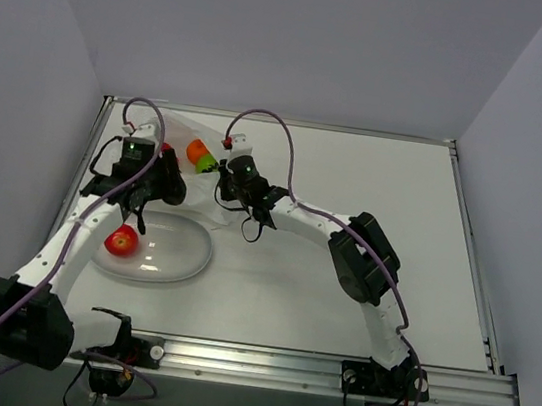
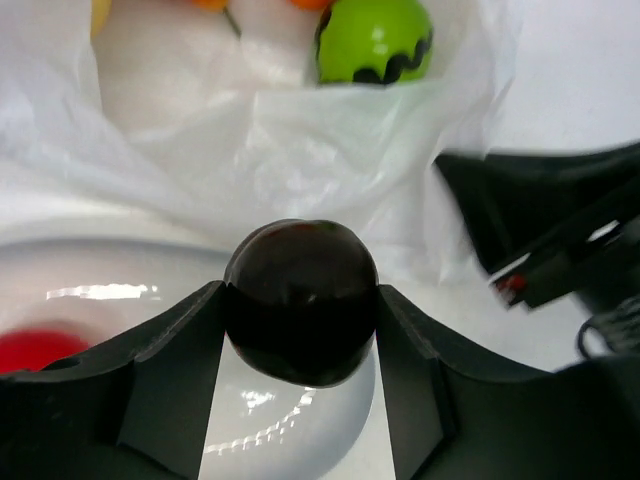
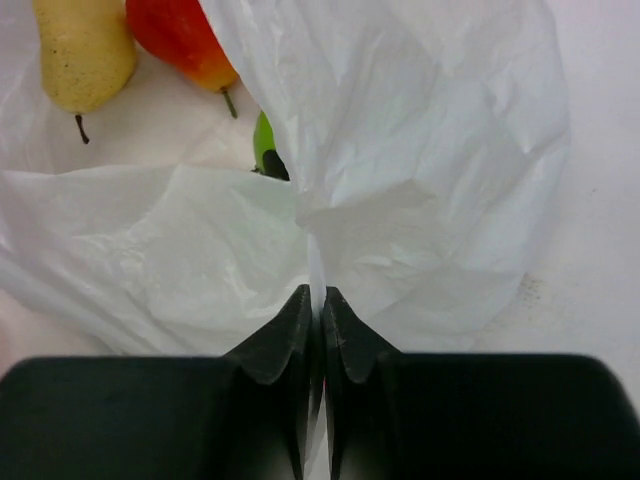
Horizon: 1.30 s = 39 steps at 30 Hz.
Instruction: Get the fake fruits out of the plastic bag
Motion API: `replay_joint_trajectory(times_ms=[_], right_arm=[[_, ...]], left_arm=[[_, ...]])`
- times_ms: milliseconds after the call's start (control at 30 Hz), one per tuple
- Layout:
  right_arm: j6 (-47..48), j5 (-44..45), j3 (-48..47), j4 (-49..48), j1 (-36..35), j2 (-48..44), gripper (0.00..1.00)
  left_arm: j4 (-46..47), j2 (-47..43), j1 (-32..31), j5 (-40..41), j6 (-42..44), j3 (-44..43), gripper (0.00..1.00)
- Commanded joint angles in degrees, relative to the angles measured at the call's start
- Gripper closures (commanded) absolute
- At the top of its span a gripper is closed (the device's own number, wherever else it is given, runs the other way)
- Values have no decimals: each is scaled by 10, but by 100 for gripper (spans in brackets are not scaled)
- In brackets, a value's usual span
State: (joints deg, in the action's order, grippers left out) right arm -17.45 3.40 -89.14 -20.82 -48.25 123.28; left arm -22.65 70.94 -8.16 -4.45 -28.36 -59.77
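Left wrist view: in the left gripper (image 2: 300,325), a dark purple-black fruit (image 2: 300,300), pinched at centre frame with one black finger pressed to each side, jaws spread only as wide as the ball. Beneath it, the white plate (image 2: 150,265), with a red apple (image 2: 35,350) at lower left. Behind, the crinkled plastic bag (image 2: 300,150); at its mouth, along the top edge, a bright green fruit (image 2: 372,40).

Right wrist view: right gripper (image 3: 320,305) clenched at bottom centre on a fold of the bag, jaws all but closed, with a thin sheet of plastic between the tips. In the upper left, inside the bag, a yellow pear (image 3: 85,45) and a red-orange fruit (image 3: 180,35); just below them, a sliver of green.

Top view: bag at upper left of the table (image 1: 338,303), between the two wrists, with an orange (image 1: 198,150) touching the green ball inside. Apple on the left part of the plate, just below the left gripper.
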Motion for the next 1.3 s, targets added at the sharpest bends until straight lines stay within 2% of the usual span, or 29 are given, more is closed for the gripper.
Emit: replay_joint_trajectory(times_ms=[0, 133, 233, 333, 433, 500, 533, 633, 667, 767, 800, 900, 1033, 1267], right_arm=[[29, 62, -47, 7, 7, -5, 98], [59, 80, -74, 20, 7, -9, 100], [80, 93, -90, 23, 7, -14, 100], [92, 92, -105, 30, 7, -14, 100], [96, 83, -114, 38, 7, -11, 100], [95, 77, -111, 37, 6, -13, 100], [95, 75, -105, 36, 6, -14, 100], [93, 65, -92, 29, 7, -20, 100], [92, 64, -85, 26, 7, -22, 100], [93, 61, -76, 24, 8, -26, 100], [93, 58, -74, 20, 9, -29, 100], [88, 50, -61, 11, 10, -38, 100], [81, 43, -43, 0, 13, -49, 100], [61, 21, -24, -13, 25, -52, 100]], left_arm=[[-68, -54, -14, 29, -31, 37, 98], [-89, -85, -41, 39, -43, 102, 98], [-91, -96, -60, 79, -55, 144, 98], [-85, -89, -68, 98, -66, 157, 98], [-85, -76, -74, 151, -85, 162, 97], [-67, -66, -74, 158, -93, 170, 94], [-63, -63, -76, 164, -100, 177, 81], [-59, -57, -77, 178, -104, 183, 56], [-63, -65, -78, 182, -103, 180, 41], [-75, -92, -81, 186, -96, 161, 25], [-82, -96, -81, 187, -93, 150, 23], [-97, -103, -81, 183, -80, 99, 20], [-83, -71, -82, 139, -71, 21, 21], [-13, 111, -80, 112, -42, -112, 30]])
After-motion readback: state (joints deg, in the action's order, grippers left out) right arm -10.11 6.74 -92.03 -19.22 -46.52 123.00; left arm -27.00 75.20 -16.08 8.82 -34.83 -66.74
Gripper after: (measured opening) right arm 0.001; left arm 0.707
